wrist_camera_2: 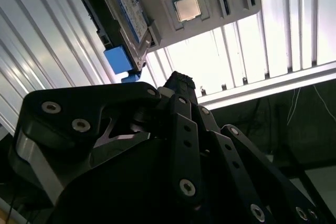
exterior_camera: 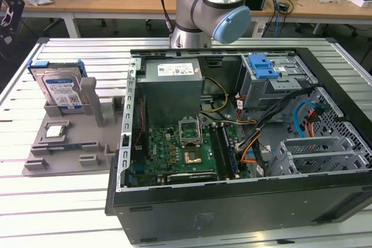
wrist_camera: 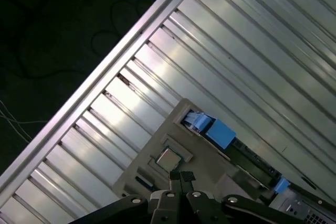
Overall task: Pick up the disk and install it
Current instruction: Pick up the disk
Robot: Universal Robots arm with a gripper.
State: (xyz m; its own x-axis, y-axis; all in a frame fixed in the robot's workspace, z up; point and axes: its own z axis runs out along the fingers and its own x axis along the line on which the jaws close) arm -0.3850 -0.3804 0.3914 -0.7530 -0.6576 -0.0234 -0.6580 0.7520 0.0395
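The disk (exterior_camera: 61,91) is a silver hard drive with a blue-and-white label and blue rails. It stands on edge in a grey holder tray (exterior_camera: 70,149) at the exterior view's left. Both wrist views look down on it from well above: its label side (wrist_camera_2: 128,14) in the second wrist view, its blue rail end (wrist_camera: 218,132) in the first. My gripper (wrist_camera: 181,176) hangs high over the tray with its dark fingertips (wrist_camera_2: 178,80) together and nothing held. It is apart from the disk.
An open computer case (exterior_camera: 232,201) lies on the slatted metal table (exterior_camera: 58,201), with the motherboard (exterior_camera: 174,152), a drive cage and a blue latch (exterior_camera: 264,65) inside. A small square processor chip (exterior_camera: 55,132) lies flat in the tray. My arm's shoulder (exterior_camera: 212,10) rises behind the case.
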